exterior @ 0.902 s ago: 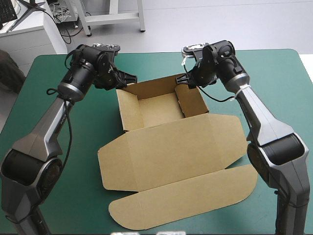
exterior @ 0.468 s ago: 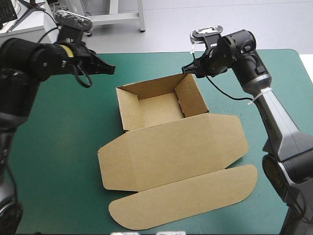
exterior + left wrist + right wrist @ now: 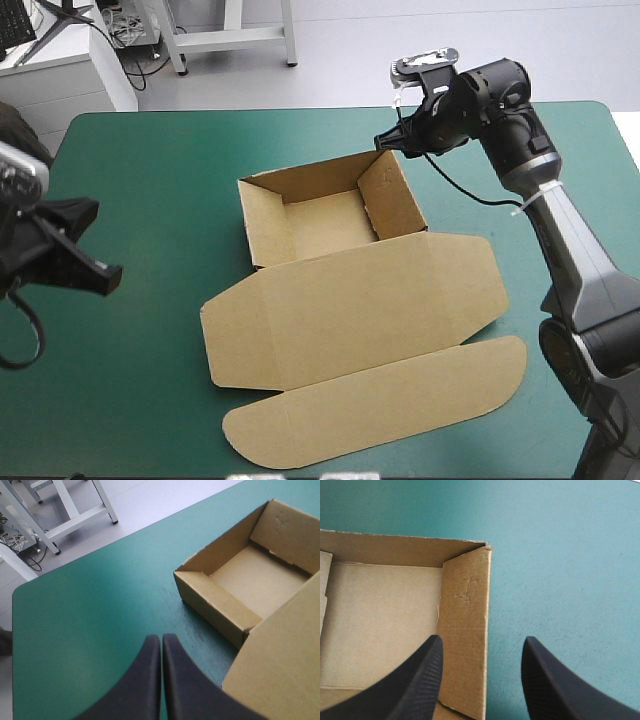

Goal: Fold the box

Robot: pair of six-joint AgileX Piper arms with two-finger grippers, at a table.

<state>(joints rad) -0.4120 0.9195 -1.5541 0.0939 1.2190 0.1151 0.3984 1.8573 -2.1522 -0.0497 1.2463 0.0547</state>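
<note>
The brown box stands mid-table as an open tray with its walls raised. Its lid and rounded front flap lie flat toward the near edge. My right gripper hovers open over the tray's far right corner; in the right wrist view the right wall runs between the spread fingers of that gripper. My left gripper is shut, holds nothing, and is raised well off to the left of the box. In its own view this gripper points over bare cover toward the tray.
Bare teal-green cover lies between my left gripper and the box. The table's far edge runs just behind the tray and the right gripper. A corner of the table shows beyond my left gripper.
My left arm has drawn back from the tray's far left corner, swinging left and toward the near side and rising. My right gripper lifted slightly off the right wall earlier and has since held still.
</note>
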